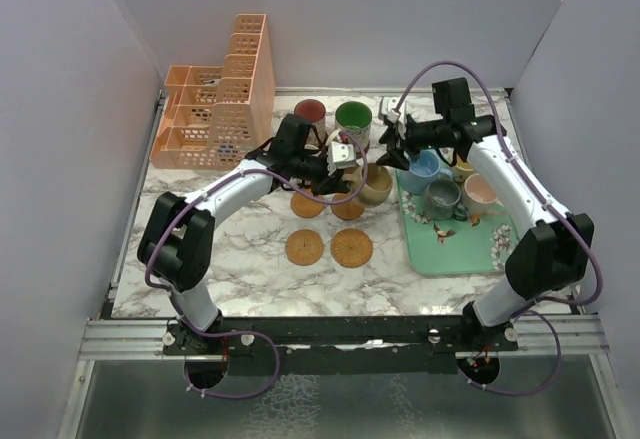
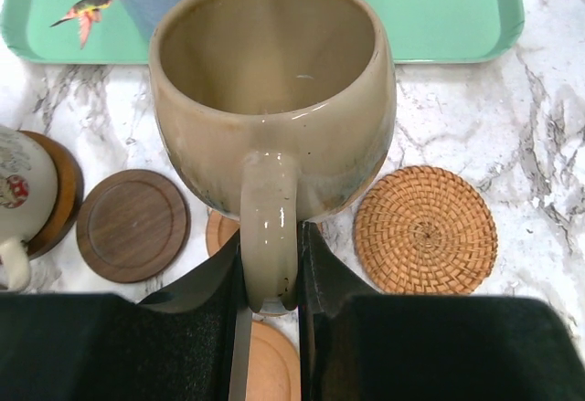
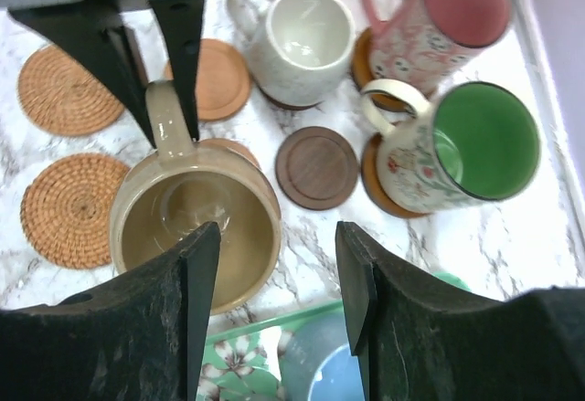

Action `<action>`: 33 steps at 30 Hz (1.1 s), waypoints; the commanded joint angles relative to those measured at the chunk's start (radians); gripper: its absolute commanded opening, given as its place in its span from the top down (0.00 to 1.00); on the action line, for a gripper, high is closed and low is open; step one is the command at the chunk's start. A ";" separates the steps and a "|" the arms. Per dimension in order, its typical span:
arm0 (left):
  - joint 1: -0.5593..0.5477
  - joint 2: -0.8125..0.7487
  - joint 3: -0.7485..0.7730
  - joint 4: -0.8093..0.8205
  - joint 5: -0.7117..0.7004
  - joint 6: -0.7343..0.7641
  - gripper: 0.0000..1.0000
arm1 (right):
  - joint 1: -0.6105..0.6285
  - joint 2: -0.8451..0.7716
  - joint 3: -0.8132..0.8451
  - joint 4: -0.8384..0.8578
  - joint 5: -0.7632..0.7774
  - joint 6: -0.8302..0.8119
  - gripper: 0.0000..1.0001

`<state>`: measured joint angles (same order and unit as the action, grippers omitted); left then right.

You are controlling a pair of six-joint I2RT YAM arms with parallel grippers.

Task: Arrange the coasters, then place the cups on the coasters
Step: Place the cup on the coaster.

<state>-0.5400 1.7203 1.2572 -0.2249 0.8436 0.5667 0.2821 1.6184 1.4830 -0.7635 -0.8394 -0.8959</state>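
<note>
The left end effector [image 2: 271,269] is clenched on the handle of the tan cup [image 2: 274,81], which sits over a light wooden coaster [image 2: 220,233] (whether it rests on it I cannot tell) near the middle of the desk [image 1: 250,264], while the right end effector [image 3: 279,255] hangs released above its rim, beside the green tray [image 1: 450,259].

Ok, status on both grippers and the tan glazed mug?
Left gripper shut on tan glazed ceramic mug, by handle. Right gripper open over its rim. Round wooden coaster under mug; contact unclear.
</note>
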 commanded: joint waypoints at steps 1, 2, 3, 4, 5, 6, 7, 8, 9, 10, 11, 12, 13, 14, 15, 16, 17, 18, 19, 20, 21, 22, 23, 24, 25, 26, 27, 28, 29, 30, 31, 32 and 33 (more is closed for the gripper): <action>0.006 -0.087 -0.006 0.166 -0.031 -0.052 1.00 | -0.003 -0.035 0.017 0.125 0.181 0.277 0.45; 0.006 -0.092 -0.011 0.178 -0.048 -0.059 1.00 | -0.003 -0.021 0.033 0.121 0.221 0.334 0.45; 0.006 -0.097 -0.018 0.199 -0.069 -0.074 1.00 | -0.003 -0.004 0.053 0.106 0.247 0.378 0.44; 0.006 -0.102 -0.025 0.218 -0.089 -0.090 1.00 | -0.003 0.012 0.081 0.085 0.265 0.413 0.44; 0.005 -0.107 -0.033 0.237 -0.111 -0.109 1.00 | -0.003 0.027 0.097 0.064 0.285 0.448 0.44; 0.006 -0.111 -0.038 0.253 -0.130 -0.130 1.00 | -0.003 0.043 0.113 0.046 0.308 0.481 0.44; 0.005 -0.116 -0.045 0.267 -0.146 -0.141 1.00 | -0.003 0.055 0.122 0.037 0.331 0.517 0.44; 0.004 -0.120 -0.052 0.282 -0.167 -0.154 1.00 | -0.003 0.066 0.129 0.034 0.359 0.545 0.44; 0.003 -0.126 -0.061 0.297 -0.179 -0.166 1.00 | -0.003 0.076 0.134 0.033 0.392 0.579 0.44; 0.002 -0.131 -0.067 0.309 -0.190 -0.175 1.00 | -0.003 0.085 0.141 0.032 0.419 0.609 0.44; -0.001 -0.135 -0.074 0.317 -0.199 -0.182 1.00 | -0.002 0.098 0.148 0.028 0.437 0.630 0.44; -0.002 -0.139 -0.079 0.325 -0.206 -0.184 1.00 | -0.002 0.112 0.157 0.022 0.445 0.654 0.44; -0.005 -0.142 -0.084 0.329 -0.216 -0.186 1.00 | -0.001 0.126 0.169 0.011 0.446 0.673 0.44; -0.006 -0.146 -0.091 0.336 -0.227 -0.189 1.00 | -0.001 0.142 0.184 -0.006 0.444 0.687 0.44; -0.008 -0.148 -0.095 0.343 -0.236 -0.189 1.00 | -0.001 0.158 0.198 -0.025 0.434 0.695 0.44; -0.009 -0.150 -0.099 0.348 -0.248 -0.190 1.00 | 0.000 0.175 0.211 -0.043 0.429 0.702 0.44; -0.010 -0.152 -0.105 0.355 -0.258 -0.193 1.00 | 0.000 0.187 0.219 -0.055 0.418 0.707 0.44; -0.009 -0.154 -0.108 0.362 -0.264 -0.193 1.00 | 0.001 0.194 0.222 -0.064 0.402 0.711 0.44; -0.010 -0.154 -0.111 0.366 -0.272 -0.194 1.00 | 0.002 0.201 0.221 -0.066 0.397 0.719 0.45; -0.011 -0.153 -0.112 0.369 -0.275 -0.194 1.00 | 0.005 0.204 0.219 -0.066 0.393 0.724 0.45; -0.012 -0.152 -0.114 0.372 -0.282 -0.195 1.00 | 0.008 0.209 0.217 -0.067 0.388 0.726 0.45; -0.014 -0.150 -0.113 0.374 -0.287 -0.195 1.00 | 0.011 0.212 0.216 -0.068 0.383 0.730 0.45; -0.015 -0.150 -0.114 0.376 -0.291 -0.195 1.00 | 0.015 0.215 0.213 -0.068 0.375 0.732 0.45; -0.017 -0.148 -0.113 0.377 -0.297 -0.195 1.00 | 0.018 0.216 0.212 -0.068 0.366 0.737 0.45; -0.018 -0.147 -0.112 0.377 -0.302 -0.195 1.00 | 0.019 0.218 0.211 -0.067 0.366 0.743 0.46; -0.018 -0.146 -0.111 0.377 -0.307 -0.196 1.00 | 0.021 0.218 0.208 -0.065 0.370 0.748 0.46; -0.018 -0.146 -0.109 0.379 -0.311 -0.197 1.00 | 0.024 0.219 0.205 -0.062 0.370 0.752 0.47; -0.019 -0.146 -0.107 0.378 -0.315 -0.196 1.00 | 0.026 0.221 0.200 -0.061 0.366 0.754 0.48; -0.018 -0.147 -0.107 0.378 -0.317 -0.197 1.00 | 0.028 0.223 0.195 -0.057 0.363 0.759 0.49; -0.019 -0.148 -0.106 0.378 -0.320 -0.197 1.00 | 0.030 0.228 0.190 -0.056 0.360 0.763 0.51; -0.019 -0.148 -0.105 0.378 -0.322 -0.197 1.00 | 0.033 0.230 0.184 -0.051 0.361 0.766 0.53; -0.018 -0.148 -0.105 0.378 -0.323 -0.197 1.00 | 0.035 0.236 0.181 -0.049 0.364 0.769 0.57; -0.019 -0.148 -0.105 0.381 -0.325 -0.198 1.00 | 0.038 0.240 0.176 -0.045 0.367 0.772 0.60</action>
<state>-0.5522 1.6363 1.1233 0.0299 0.5262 0.3752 0.3061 1.8359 1.6707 -0.8143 -0.4572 -0.1562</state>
